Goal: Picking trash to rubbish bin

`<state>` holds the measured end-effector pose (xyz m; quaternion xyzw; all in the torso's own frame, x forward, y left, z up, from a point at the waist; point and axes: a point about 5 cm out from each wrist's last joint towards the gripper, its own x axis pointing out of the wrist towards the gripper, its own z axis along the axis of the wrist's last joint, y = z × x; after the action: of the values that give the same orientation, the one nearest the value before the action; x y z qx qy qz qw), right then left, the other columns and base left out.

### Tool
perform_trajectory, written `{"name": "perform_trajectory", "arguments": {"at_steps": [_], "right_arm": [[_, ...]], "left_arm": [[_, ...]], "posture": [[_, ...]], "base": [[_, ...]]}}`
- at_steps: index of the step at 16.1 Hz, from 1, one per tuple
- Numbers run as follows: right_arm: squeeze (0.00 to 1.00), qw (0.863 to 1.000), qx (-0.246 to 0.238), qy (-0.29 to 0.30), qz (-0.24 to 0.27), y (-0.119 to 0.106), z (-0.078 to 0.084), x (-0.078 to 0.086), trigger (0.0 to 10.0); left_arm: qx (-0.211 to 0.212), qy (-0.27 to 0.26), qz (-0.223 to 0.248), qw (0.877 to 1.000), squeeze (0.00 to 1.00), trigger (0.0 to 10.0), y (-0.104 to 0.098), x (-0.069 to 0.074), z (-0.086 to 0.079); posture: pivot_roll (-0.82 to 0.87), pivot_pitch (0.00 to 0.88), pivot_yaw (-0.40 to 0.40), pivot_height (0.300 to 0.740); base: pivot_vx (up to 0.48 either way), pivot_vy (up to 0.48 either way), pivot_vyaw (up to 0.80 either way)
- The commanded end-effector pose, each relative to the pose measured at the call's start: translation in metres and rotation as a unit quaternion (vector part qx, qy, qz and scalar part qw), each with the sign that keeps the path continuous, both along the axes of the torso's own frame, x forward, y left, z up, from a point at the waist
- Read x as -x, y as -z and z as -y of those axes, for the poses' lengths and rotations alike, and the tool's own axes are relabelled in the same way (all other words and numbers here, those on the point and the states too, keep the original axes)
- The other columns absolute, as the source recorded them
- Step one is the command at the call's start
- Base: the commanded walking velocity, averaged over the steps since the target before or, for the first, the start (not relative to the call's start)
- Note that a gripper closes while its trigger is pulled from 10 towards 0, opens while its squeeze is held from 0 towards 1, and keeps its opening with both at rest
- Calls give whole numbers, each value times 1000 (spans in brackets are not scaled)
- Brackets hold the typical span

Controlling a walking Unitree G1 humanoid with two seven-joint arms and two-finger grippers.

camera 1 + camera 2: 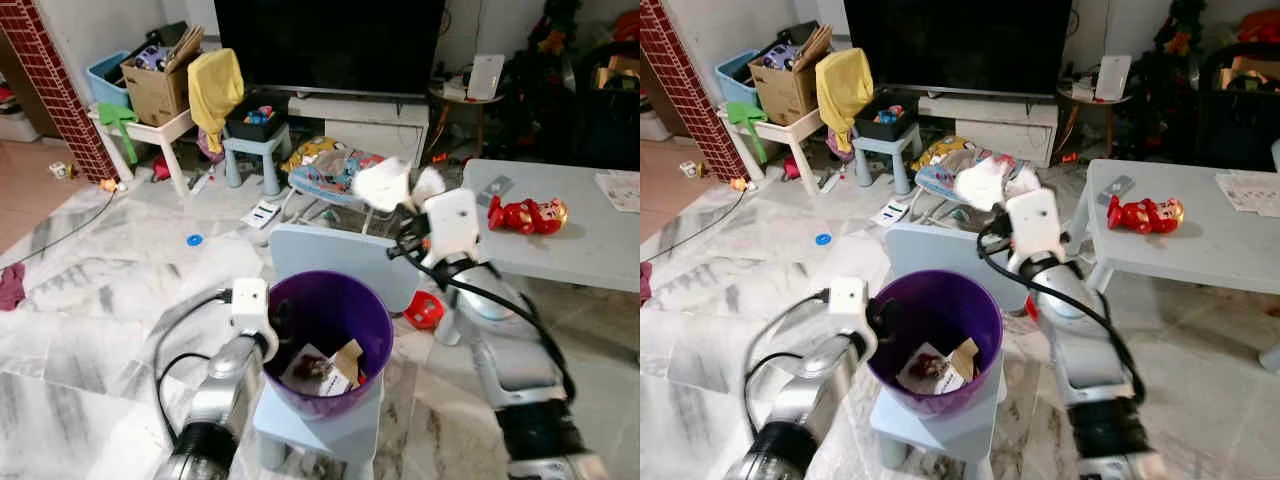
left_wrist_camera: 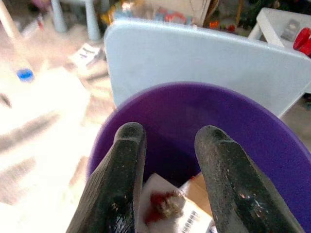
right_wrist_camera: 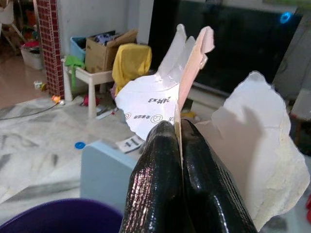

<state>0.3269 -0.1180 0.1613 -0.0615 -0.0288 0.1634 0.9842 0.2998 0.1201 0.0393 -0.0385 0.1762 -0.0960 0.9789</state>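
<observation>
Landmark: purple bin [image 1: 330, 345], sitting on the seat of a small pale-blue chair [image 1: 335, 258], chair back just behind the bin's far rim. Right pincer [image 3: 175, 131] raised above and behind the bin's far-right rim, over the chair back, fingers pressed together on torn white paper trash [image 3: 160, 99]; the sheets fan out past the fingertips, one with printed text, one pinkish edge. Left pincer [image 2: 167, 133] at the bin's near-left rim, fingers parted with a clear gap, nothing between them, tips pointing into the bin. Inside the bin: scraps already there, white paper with a red mark and a brown cardboard piece [image 1: 348, 360]. Right of the bin, grey tabletop [image 1: 580, 250] with a red toy figure [image 1: 527, 214] lying on it. Behind the bin, a dark TV [image 1: 330, 45] and floor clutter; blue bottle cap [image 1: 194, 240] on the marble floor to the bin's far left.
</observation>
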Motion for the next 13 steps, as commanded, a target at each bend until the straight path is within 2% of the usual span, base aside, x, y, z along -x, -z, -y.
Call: {"name": "perform_trajectory", "arguments": {"at_steps": [1, 4, 5, 6, 8, 10, 13], "right_arm": [[0, 1000, -7, -16, -12, 4, -9, -4, 10000], [0, 997, -2, -53, -63, 31, -30, -11, 10000], [0, 990, 29, -87, -110, 59, -49, -12, 10000], [0, 987, 37, -92, -128, 68, -53, -11, 10000], [0, 972, 74, -112, -193, 97, -59, -3, 10000], [0, 959, 113, -126, -227, 120, -59, 9, 10000], [0, 958, 117, -117, -236, 131, -56, 13, 10000]], "left_arm": [[-22, 13, 37, 999, 1000, 10000, -14, 2, -2], [-56, 26, 63, 996, 1000, 10000, -21, 25, -11], [-84, 38, 80, 993, 1000, 10000, -29, 46, -19], [-94, 39, 80, 992, 1000, 10000, -30, 50, -21], [-88, 41, 71, 993, 1000, 10000, -32, 53, -23], [-88, 59, 68, 992, 1000, 10000, -39, 52, -16], [-90, 110, 43, 989, 1000, 10000, -41, 60, -9]], "posture": [[20, 0, -20, 740], [90, 0, -32, 740], [115, 0, -36, 740], [140, 0, -41, 740], [149, 0, -43, 740], [159, 0, -38, 740], [151, 0, -24, 740]], "base": [[0, 0, 0], [0, 0, 0], [0, 0, 0], [0, 0, 0], [0, 0, 0], [0, 0, 0], [0, 0, 0]]}}
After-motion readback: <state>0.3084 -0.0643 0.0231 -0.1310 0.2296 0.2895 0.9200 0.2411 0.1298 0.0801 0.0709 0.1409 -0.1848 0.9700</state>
